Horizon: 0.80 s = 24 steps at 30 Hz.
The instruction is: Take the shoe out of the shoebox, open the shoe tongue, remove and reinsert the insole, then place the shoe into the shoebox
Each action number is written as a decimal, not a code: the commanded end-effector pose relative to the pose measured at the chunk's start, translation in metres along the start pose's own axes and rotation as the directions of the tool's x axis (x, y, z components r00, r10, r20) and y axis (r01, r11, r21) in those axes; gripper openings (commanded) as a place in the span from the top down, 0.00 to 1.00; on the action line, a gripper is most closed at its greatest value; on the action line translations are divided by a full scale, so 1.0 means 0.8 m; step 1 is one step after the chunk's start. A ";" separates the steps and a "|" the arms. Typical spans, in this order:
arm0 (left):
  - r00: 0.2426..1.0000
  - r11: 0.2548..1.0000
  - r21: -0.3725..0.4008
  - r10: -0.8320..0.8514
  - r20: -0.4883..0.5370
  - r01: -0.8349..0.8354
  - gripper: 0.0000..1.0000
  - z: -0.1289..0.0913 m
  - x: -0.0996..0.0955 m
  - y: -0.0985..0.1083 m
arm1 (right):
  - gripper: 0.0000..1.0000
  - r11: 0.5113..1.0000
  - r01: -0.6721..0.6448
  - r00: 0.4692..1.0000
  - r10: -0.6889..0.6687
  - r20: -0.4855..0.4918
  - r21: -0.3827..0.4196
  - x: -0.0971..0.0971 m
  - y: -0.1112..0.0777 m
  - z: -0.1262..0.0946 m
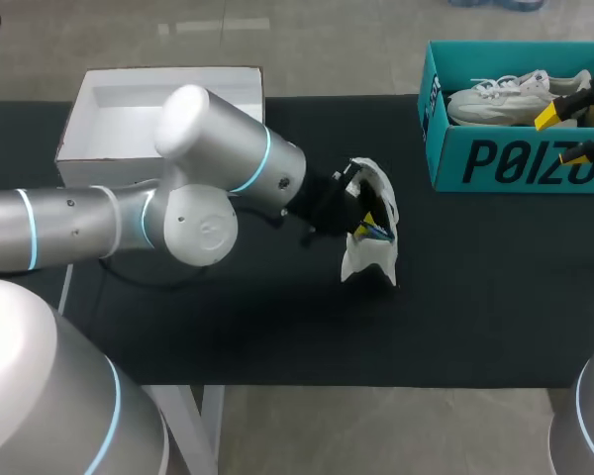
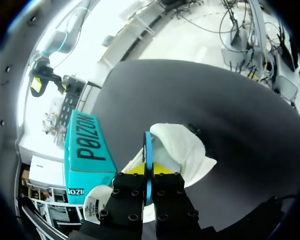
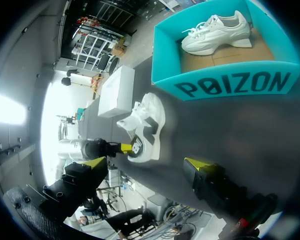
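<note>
One white shoe (image 1: 376, 259) lies on the worktop (image 1: 277, 327), long axis running away from the robot; left tool (image 2: 149, 170), nearest, is closed on the blue-edged insole (image 2: 148, 150) at its opening; right tool (image 3: 146, 162) hangs open near the shoebox (image 1: 495, 158).

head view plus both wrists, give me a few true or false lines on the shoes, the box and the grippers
1. The loose shoe lies on the table, outside the shoebox. True.
2. The shoebox is empty. False: a second shoe lies in it.
3. The right gripper grips the loose shoe. False: it is open and empty, near the shoebox.
4. The left gripper is at the loose shoe, shut on a thin blue insole. True.
5. The white lid covers the shoebox. False: it lies apart, at the table's far left.
</note>
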<state>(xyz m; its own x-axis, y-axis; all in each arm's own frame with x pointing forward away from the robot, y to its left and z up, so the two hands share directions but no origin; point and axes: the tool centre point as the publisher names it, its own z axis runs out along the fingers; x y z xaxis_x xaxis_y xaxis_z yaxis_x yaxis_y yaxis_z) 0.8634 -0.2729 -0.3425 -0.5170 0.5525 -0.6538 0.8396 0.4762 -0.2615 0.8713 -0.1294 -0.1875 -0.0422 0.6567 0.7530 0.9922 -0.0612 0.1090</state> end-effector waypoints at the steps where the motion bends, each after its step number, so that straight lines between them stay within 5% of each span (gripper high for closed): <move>1: 1.000 1.000 -0.006 -0.008 0.008 0.008 1.00 0.012 -0.002 0.008 | 0.00 1.000 -0.002 1.000 0.002 0.004 0.001 0.000 0.000 0.000; 10: 0.996 0.997 -0.011 -0.079 0.041 0.079 1.00 0.030 0.002 0.023 | 0.00 1.000 -0.002 1.000 0.002 0.004 0.001 0.000 0.000 0.000; 17: 0.998 0.998 0.014 -0.067 0.004 0.067 1.00 0.026 0.002 0.010 | 0.00 1.000 -0.002 1.000 0.002 0.004 0.001 0.000 0.000 0.000; 19: 0.997 0.997 0.020 -0.077 -0.005 0.077 0.53 0.016 0.002 0.010 | 0.00 1.000 -0.002 1.000 0.002 0.004 0.001 0.000 0.000 0.000; 20: 0.997 0.997 0.019 -0.079 -0.011 0.079 0.13 0.011 0.001 0.010 | 0.00 1.000 -0.002 1.000 0.002 0.004 0.001 0.000 0.000 0.000; 21: 0.997 0.997 0.013 -0.080 -0.018 0.080 0.00 0.005 0.002 0.010 | 0.00 1.000 -0.002 1.000 0.002 0.004 0.001 0.000 0.000 0.000; 24: 0.996 0.997 0.009 -0.082 -0.033 0.082 0.00 -0.009 0.000 0.010 | 0.00 1.000 -0.002 1.000 0.002 0.004 0.001 0.000 0.000 0.000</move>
<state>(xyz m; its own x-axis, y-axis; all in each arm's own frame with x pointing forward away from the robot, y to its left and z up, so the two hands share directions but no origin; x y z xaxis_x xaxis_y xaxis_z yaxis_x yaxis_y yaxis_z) 0.8726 -0.2760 -0.3558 -0.5855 0.5184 -0.6233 0.7975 0.5064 -0.3279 0.8713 -0.1294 -0.1875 -0.0422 0.6566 0.7530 0.9922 -0.0612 0.1090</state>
